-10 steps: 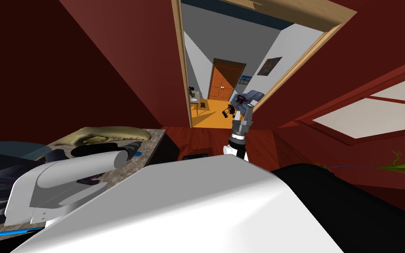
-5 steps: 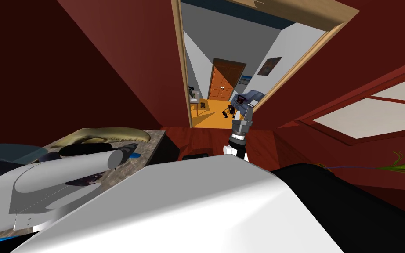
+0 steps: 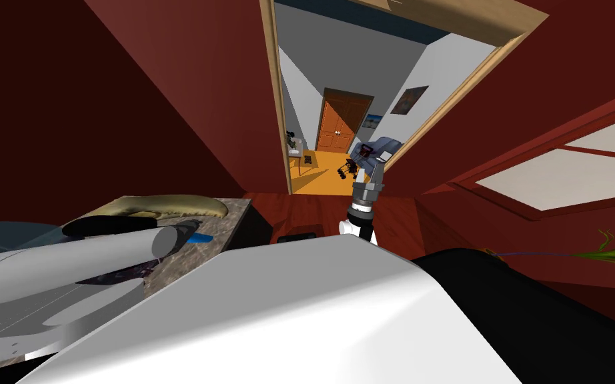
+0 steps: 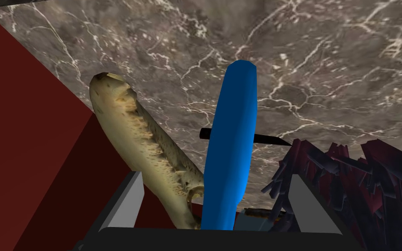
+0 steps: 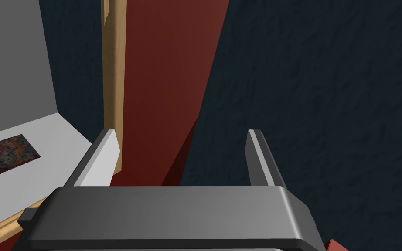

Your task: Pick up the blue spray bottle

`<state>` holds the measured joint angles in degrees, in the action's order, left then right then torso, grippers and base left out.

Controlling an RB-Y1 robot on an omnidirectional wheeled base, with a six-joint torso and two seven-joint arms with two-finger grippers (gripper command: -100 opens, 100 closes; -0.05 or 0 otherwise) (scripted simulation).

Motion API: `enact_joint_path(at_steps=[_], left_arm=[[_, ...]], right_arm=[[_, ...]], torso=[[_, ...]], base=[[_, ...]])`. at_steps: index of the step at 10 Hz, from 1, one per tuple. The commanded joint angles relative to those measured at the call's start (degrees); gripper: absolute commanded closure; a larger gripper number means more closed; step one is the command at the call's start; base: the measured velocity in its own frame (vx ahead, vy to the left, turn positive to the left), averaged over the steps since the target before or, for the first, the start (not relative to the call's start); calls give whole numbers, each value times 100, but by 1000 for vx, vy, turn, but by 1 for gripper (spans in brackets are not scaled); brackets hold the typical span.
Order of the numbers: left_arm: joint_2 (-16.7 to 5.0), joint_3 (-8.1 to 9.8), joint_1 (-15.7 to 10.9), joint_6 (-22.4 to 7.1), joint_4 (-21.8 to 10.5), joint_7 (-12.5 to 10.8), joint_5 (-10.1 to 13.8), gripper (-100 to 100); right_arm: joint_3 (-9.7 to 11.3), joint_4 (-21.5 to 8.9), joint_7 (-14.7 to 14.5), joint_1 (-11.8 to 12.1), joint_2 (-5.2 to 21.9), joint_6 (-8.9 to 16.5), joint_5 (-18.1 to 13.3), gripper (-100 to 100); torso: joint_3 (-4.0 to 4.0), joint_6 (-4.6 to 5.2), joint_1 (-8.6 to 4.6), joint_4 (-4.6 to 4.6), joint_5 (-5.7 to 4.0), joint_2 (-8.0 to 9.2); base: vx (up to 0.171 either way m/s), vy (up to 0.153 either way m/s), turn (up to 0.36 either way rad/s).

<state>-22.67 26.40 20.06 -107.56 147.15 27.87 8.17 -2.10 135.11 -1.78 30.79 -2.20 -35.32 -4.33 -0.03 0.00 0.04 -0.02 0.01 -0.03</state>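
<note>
Bottle: blue spray bottle (image 4: 233, 144) lies on the marble counter (image 4: 326, 65), between the left gripper (image 4: 216, 176)'s spread, untouching fingers.
Axis: lengthwise out from the palm, rounded end away.
Why: likely straddled to clamp its narrow width.
Neighbours: loaf (image 4: 148, 135) just beside; dark red spiky thing (image 4: 352, 183) opposite.
Right gripper (image 5: 182, 133): parted, empty.

The head camera sits up high. It looks steeply down and forward, so the walls and door posts draw together downward. The marble counter (image 3: 229, 217) is close on its left, and the wooden door frame (image 3: 274, 100) is farther ahead.

The left wrist camera rides on the left gripper (image 4: 216, 175) and looks along it, very near the counter top. These 2 views share the counter, the blue spray bottle (image 4: 231, 144) and the long tan thing (image 4: 148, 139).

The right wrist camera looks along the right gripper (image 5: 182, 152) toward the same door frame.
</note>
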Motion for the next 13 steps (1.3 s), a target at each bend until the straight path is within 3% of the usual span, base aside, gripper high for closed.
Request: enact_joint_path(at_steps=[1,3,4,5,6,10,11,12,13], left_arm=[[-47,60,-55,-244,125,30,-34,-100],[-82,110,-92,-413,240,51,-52,-100],[-77,92,-93,-351,191,43,-49,-100],[-80,95,-98,-374,198,46,-49,0],[-87,50,-109,-204,12,35,-88,-100],[-104,-53,-136,189,-420,11,-180,-100],[-101,-32,-130,115,-348,17,-161,-100],[-102,-36,-130,139,-362,16,-164,100],[-102,-35,-130,137,-361,16,-164,100]], right_arm=[[0,0,0,0,0,0,0,0],[0,0,0,0,0,0,0,0],[0,0,0,0,0,0,0,0],[0,0,0,0,0,0,0,0],[0,0,0,0,0,0,0,0],[0,0,0,0,0,0,0,0],[0,0,0,0,0,0,0,0],[0,0,0,0,0,0,0,0],[0,0,0,0,0,0,0,0]], torso=[[0,0,0,0,0,0],[2,0,0,1,0,3],[2,0,-1,1,0,4],[3,0,-2,1,0,5],[3,0,-3,1,0,6],[6,0,-1,2,0,11],[6,0,-1,2,1,11],[5,-1,-2,2,0,9],[5,-1,-3,2,0,8]], base=[[13,11,-9],[7,9,-4],[0,0,0],[0,0,0],[-9,2,-12],[-14,5,-11],[-5,3,-3],[0,0,0],[0,0,0]])
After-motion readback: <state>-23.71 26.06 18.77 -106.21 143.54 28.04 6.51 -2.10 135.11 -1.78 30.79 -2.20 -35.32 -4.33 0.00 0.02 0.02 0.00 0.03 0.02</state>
